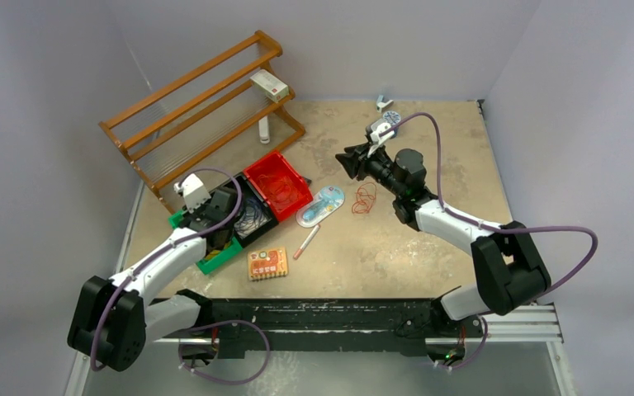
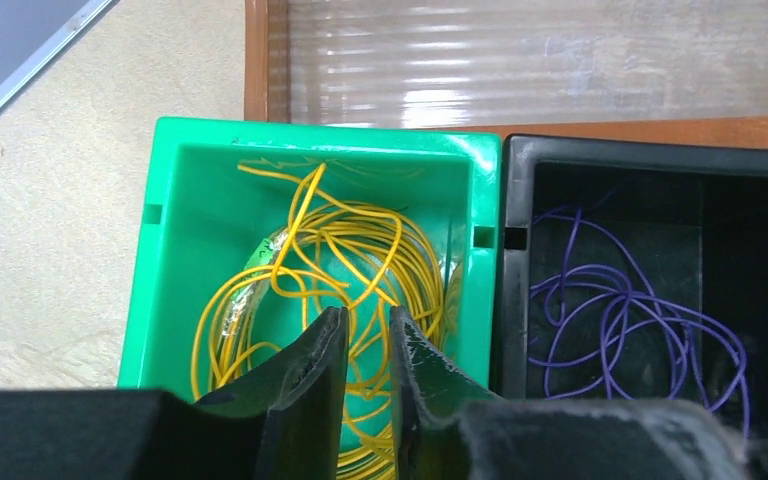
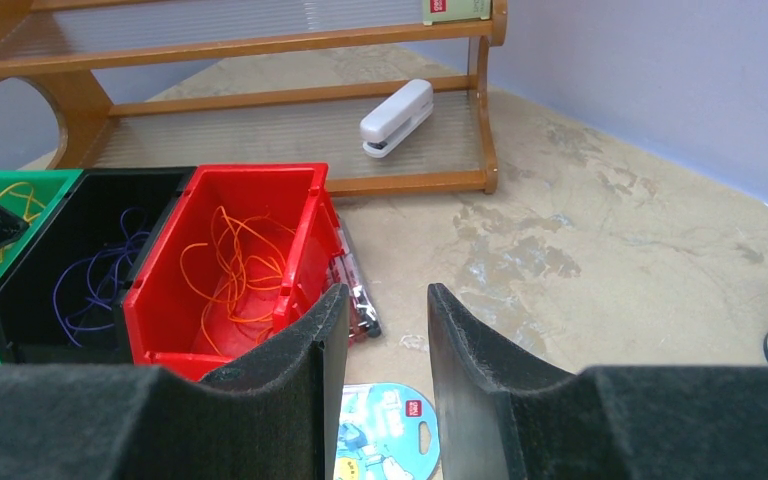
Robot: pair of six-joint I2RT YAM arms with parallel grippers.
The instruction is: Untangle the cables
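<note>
A yellow cable [image 2: 310,250] lies coiled in the green bin [image 2: 170,250]. My left gripper [image 2: 368,315] hangs just over that coil, jaws a narrow gap apart, with no wire pinched between them. Beside it, the black bin [image 2: 520,250] holds a purple-blue cable [image 2: 620,310]. An orange cable [image 3: 235,270] rests in the red bin [image 3: 305,215]. One red cable [image 1: 364,198] lies loose on the table, near my right gripper [image 1: 348,158]. That right gripper [image 3: 388,292] is open and empty above the table, facing the bins.
A wooden rack [image 1: 206,107] stands behind the bins with a white stapler [image 3: 397,118] and a small box [image 1: 269,84] on it. A blue packet [image 1: 320,205], a pen [image 1: 305,242] and an orange notebook [image 1: 267,262] lie on the table.
</note>
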